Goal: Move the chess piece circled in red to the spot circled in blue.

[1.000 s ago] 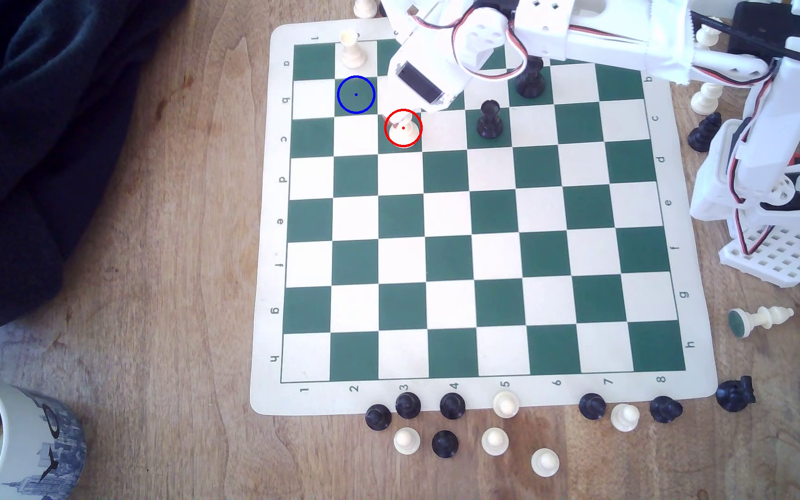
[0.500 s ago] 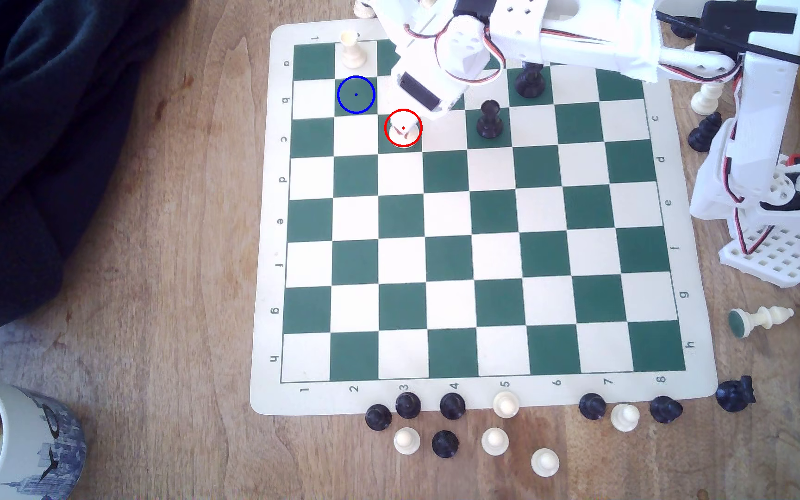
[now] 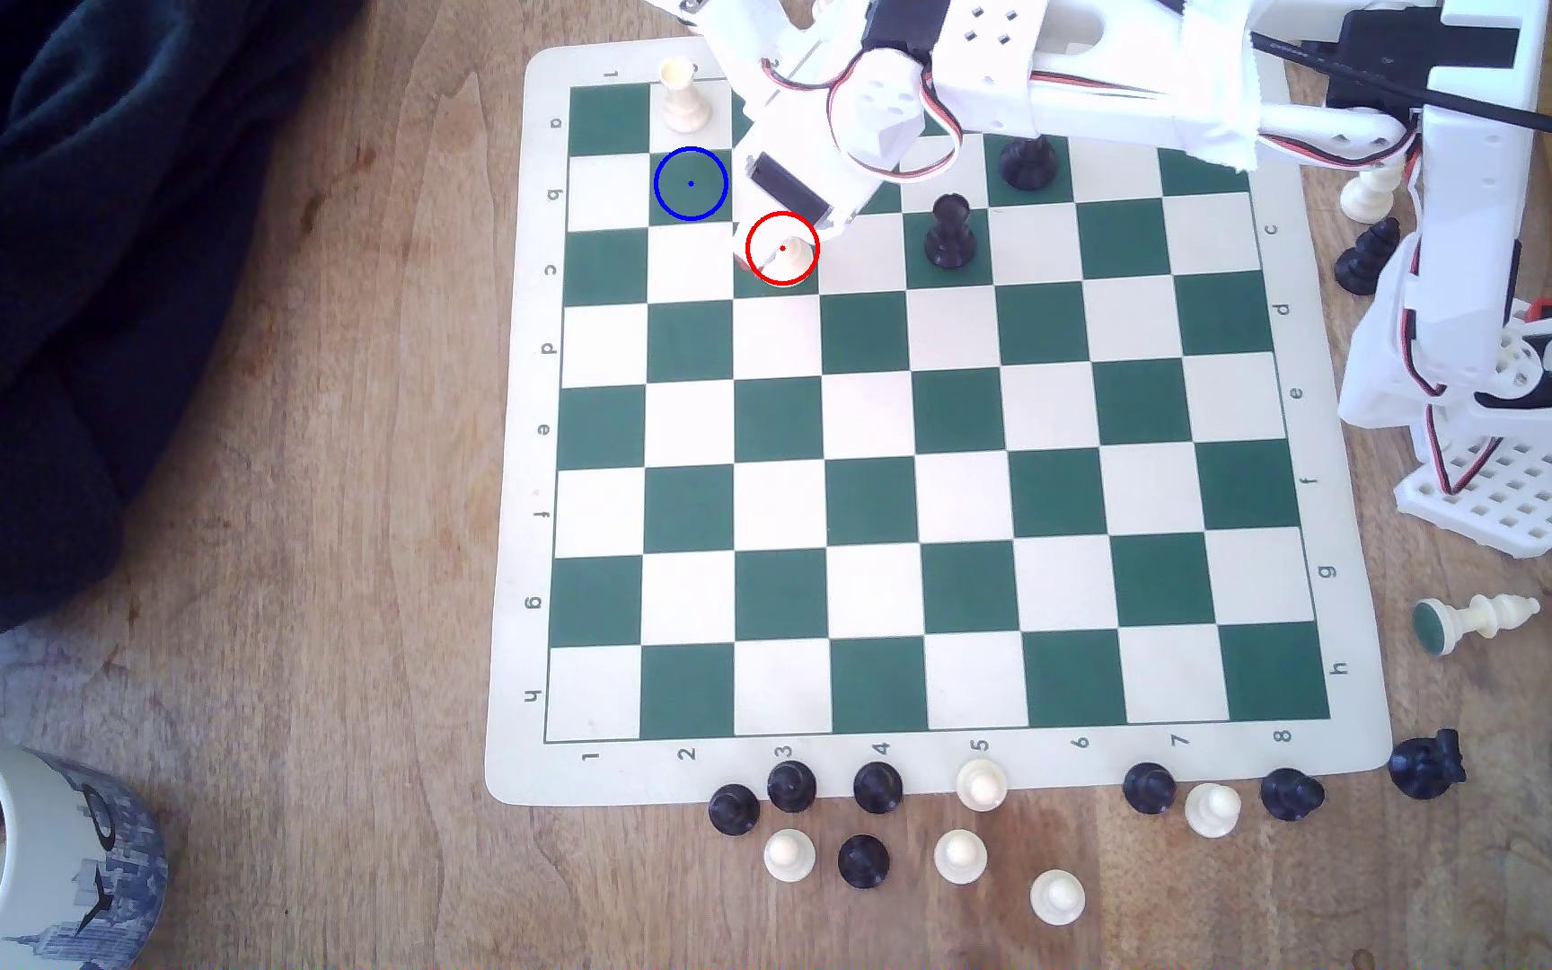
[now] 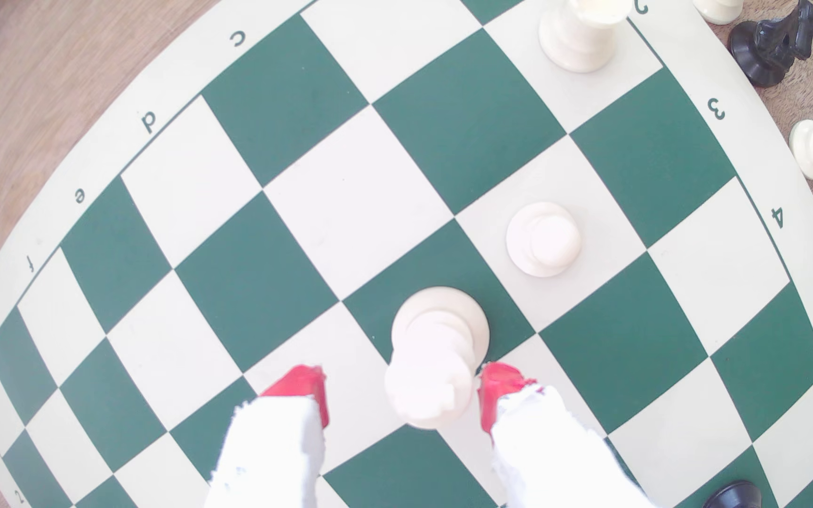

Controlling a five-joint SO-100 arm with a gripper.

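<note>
While Jaws Stand Apart, Piece Sits on Its Red-Ringed Square

The gripper [image 4: 400, 391] straddles the chess piece [image 4: 436, 342], one red fingertip [image 4: 302, 391] on each side, not closed. In the exterior view, the spot [image 3: 690, 184] is diagonally adjacent, far-left.

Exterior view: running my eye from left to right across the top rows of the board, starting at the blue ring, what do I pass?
the spot → the chess piece in the red ring → a black piece → another black piece, partly under the arm
</note>
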